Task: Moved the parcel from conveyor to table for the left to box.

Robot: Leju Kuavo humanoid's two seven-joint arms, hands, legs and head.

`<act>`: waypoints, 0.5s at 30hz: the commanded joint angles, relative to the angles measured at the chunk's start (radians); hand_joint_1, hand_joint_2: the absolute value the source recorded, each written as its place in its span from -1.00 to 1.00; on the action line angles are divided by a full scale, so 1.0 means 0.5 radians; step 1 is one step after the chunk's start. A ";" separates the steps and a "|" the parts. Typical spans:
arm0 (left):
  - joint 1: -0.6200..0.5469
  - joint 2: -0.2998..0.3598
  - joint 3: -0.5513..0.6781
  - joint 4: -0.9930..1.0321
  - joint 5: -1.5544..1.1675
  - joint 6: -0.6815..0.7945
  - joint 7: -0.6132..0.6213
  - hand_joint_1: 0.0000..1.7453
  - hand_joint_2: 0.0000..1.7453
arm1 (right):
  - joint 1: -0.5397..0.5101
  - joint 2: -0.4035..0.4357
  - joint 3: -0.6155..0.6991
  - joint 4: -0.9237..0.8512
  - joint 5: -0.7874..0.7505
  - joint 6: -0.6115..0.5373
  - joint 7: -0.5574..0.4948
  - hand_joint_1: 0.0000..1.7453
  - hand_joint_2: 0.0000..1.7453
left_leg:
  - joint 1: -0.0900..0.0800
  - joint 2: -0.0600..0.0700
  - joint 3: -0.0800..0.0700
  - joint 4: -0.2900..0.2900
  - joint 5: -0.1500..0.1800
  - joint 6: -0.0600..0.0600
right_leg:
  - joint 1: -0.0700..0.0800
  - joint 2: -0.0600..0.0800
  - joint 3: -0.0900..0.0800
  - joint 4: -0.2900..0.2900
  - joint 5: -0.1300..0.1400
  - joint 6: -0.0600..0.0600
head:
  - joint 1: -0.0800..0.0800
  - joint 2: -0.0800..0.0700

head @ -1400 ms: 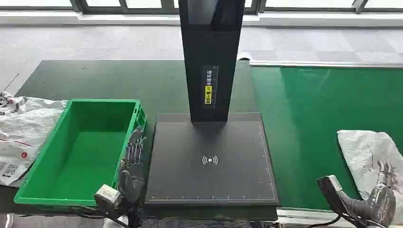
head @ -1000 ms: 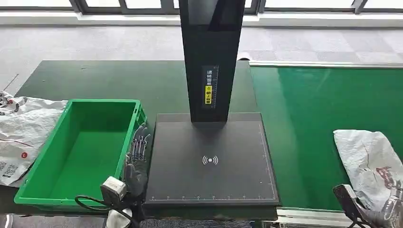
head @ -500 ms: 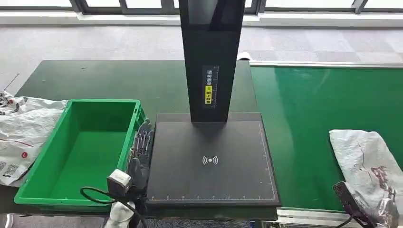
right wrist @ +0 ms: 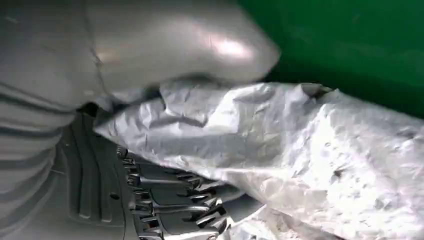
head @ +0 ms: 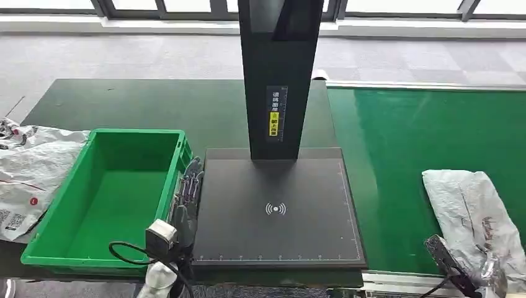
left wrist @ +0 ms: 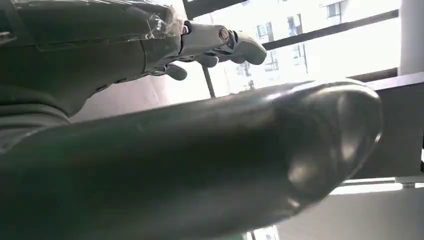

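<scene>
Left robot hand rests between green bin and black scale pad on the counter, fingers straight, holding nothing. Right robot hand grips the grey parcel, not yet off the green conveyor. Move and boxing both remain, I judge.

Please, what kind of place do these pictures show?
Probably a parcel sorting station: a green conveyor belt carrying a grey parcel, a black scanning stand with a tall column, and a green box beside it.
</scene>
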 commanded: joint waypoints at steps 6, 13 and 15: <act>0.077 0.066 -0.033 -0.042 0.007 0.022 0.021 -1.00 -1.00 | -0.029 0.044 0.104 -0.086 -0.170 -0.073 -0.108 1.00 1.00 | 0.000 0.009 -0.002 0.000 0.001 -0.001 | 0.000 0.007 -0.004 -0.002 0.005 0.000 | 0.000 0.000; 0.071 0.048 -0.024 -0.029 0.002 0.021 0.019 -1.00 -1.00 | 0.109 0.160 0.098 -0.472 -0.399 -0.172 -0.239 1.00 1.00 | 0.001 0.006 -0.003 0.000 0.001 -0.001 | 0.001 0.004 -0.005 -0.002 0.005 -0.001 | 0.000 0.000; 0.083 0.040 -0.014 -0.037 -0.001 0.026 0.019 -1.00 -1.00 | 0.163 0.237 0.100 -0.682 -0.569 -0.300 -0.445 1.00 1.00 | 0.000 0.004 -0.005 0.001 0.000 -0.001 | 0.001 0.003 -0.006 -0.001 0.003 0.000 | 0.000 0.000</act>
